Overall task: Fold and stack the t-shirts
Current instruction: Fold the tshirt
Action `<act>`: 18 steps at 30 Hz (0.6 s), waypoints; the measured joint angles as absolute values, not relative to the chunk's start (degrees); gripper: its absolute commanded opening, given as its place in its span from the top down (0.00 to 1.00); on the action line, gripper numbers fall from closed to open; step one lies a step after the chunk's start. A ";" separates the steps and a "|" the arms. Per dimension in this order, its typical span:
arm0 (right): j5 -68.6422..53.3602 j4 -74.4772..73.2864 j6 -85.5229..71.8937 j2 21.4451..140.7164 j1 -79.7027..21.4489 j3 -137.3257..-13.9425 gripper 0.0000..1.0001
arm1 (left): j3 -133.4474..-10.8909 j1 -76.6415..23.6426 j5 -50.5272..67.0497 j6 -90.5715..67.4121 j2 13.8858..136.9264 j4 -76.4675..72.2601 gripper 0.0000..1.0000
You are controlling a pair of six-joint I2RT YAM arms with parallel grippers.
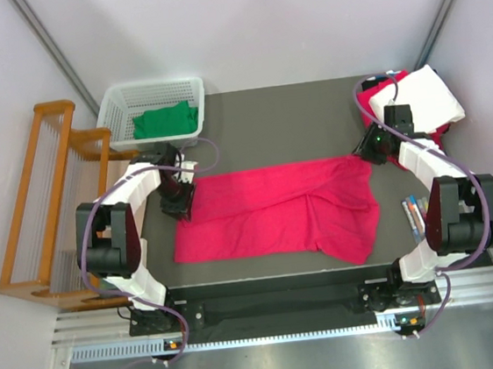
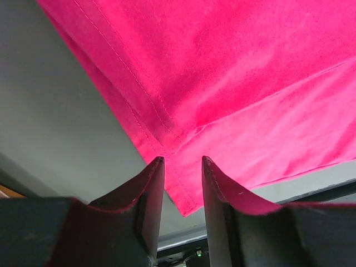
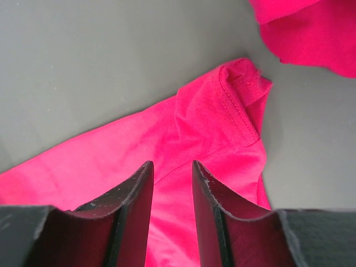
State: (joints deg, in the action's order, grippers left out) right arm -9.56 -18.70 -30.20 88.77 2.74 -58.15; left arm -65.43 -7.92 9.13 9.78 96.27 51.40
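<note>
Nearest the lens, left gripper [image 2: 182, 161]: narrowed yet apart, straddling a stitched hem corner of the crimson-pink t-shirt [image 1: 276, 212] without clamping it. Right gripper [image 3: 171, 164] likewise slightly parted, over cloth just short of a sleeve hem, pinching nothing. Shirt spread mid-worktop [image 1: 275, 120], partly doubled over, rumpled at the near right. Soft, light, limp, likely to sag and drag; best taken at hemmed corners, both together. Green t-shirt [image 1: 165, 121] in white lattice basket [image 1: 123, 118], far left; white t-shirt [image 1: 435, 94] far right.

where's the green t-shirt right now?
Top view, far left: the green t-shirt is bunched inside the white basket at the table's back-left corner, just beyond the left pincer.
</note>
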 measured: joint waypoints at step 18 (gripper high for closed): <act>-9.26 -19.49 -30.20 88.77 2.74 -58.15 0.67 | -62.24 -7.92 8.84 9.52 97.67 48.86 0.83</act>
State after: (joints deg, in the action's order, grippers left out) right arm -9.26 -19.49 -30.20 88.77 2.74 -58.15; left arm -62.24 -7.92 8.84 9.52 97.67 48.86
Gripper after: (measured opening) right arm 0.333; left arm 0.245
